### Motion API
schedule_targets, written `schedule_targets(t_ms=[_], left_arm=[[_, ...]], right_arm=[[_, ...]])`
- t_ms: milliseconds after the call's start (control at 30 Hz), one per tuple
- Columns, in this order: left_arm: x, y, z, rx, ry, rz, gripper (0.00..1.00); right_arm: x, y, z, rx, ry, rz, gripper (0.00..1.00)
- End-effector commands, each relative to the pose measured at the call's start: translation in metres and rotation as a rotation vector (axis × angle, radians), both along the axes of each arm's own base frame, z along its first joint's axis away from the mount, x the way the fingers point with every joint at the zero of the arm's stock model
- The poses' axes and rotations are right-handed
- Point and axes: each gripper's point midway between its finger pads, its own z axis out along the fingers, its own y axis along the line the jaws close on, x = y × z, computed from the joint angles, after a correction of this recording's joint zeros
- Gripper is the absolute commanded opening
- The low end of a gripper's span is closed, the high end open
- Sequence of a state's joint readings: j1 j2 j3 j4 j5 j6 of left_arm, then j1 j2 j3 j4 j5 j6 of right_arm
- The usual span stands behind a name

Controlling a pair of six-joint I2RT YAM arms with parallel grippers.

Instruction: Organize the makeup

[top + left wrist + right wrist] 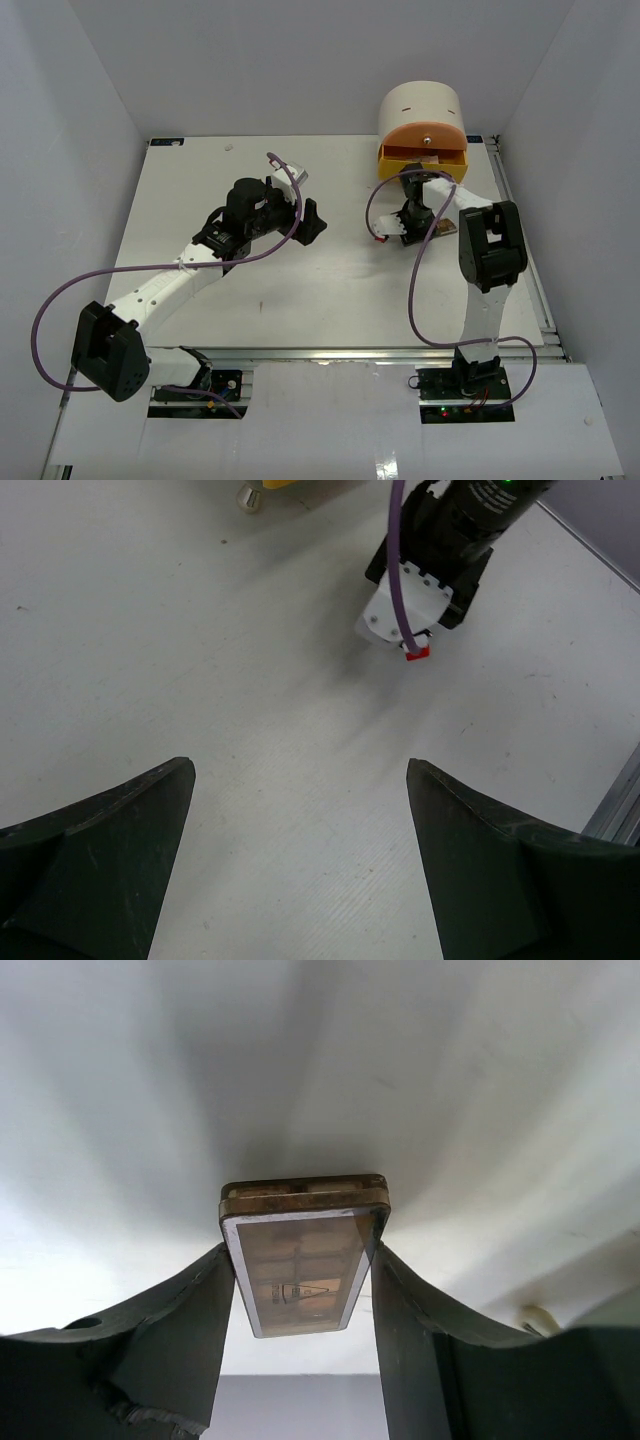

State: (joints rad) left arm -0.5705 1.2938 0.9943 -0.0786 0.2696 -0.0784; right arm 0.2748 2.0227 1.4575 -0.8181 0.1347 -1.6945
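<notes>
My right gripper (300,1255) is shut on a flat brown palette (300,1265) with a clear lid, gripping its long sides. The palette's far end points down at the white table (150,1080), close to it or touching. In the top view the right gripper (418,205) hangs just in front of the round drawer unit (422,110); the palette is partly hidden there. My left gripper (310,222) is open and empty over the middle of the table, also seen in its wrist view (300,770). No sponges, lipsticks or other palettes are in view.
The cream drawer unit stands at the back right, its yellow drawer (420,160) pulled open under an orange front. The right wrist's white camera mount (405,615) lies ahead of my left gripper. Grey walls enclose the table; a rail (530,270) runs along its right edge.
</notes>
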Motion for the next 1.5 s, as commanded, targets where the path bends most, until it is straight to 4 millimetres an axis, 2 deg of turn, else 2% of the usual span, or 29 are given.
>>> schedule_targets(t_ms=[0, 100, 233, 467, 667, 867, 1167, 1333, 1467], left_arm=[[-0.004, 0.005, 0.016, -0.021, -0.038, 0.001, 0.98], [-0.004, 0.005, 0.018, -0.022, -0.043, 0.004, 0.98], [-0.004, 0.006, 0.020, -0.027, -0.047, 0.005, 0.98], [-0.004, 0.009, 0.023, -0.025, -0.059, 0.021, 0.98], [-0.004, 0.010, 0.026, -0.028, -0.068, 0.023, 0.98], [-0.005, 0.011, 0.027, -0.030, -0.072, 0.022, 0.98], [-0.005, 0.011, 0.027, -0.030, -0.072, 0.021, 0.98], [-0.005, 0.010, 0.027, -0.031, -0.069, 0.018, 0.98], [-0.004, 0.012, 0.028, -0.028, -0.075, 0.026, 0.98]], right_arm=[[-0.071, 0.042, 0.020, 0.150, 0.125, 0.012, 0.38], [-0.098, 0.048, 0.015, 0.146, 0.154, -0.025, 0.39], [-0.116, 0.055, 0.001, 0.110, 0.161, -0.091, 0.48], [-0.111, 0.062, -0.011, 0.125, 0.149, -0.157, 0.56], [-0.115, 0.059, -0.018, 0.122, 0.137, -0.160, 0.74], [-0.108, 0.051, -0.022, 0.089, 0.082, -0.162, 0.90], [-0.098, 0.041, -0.008, 0.121, 0.066, -0.176, 0.90], [-0.094, 0.026, -0.023, 0.062, 0.100, -0.169, 0.90], [-0.092, 0.026, -0.031, 0.052, 0.164, -0.176, 0.92]])
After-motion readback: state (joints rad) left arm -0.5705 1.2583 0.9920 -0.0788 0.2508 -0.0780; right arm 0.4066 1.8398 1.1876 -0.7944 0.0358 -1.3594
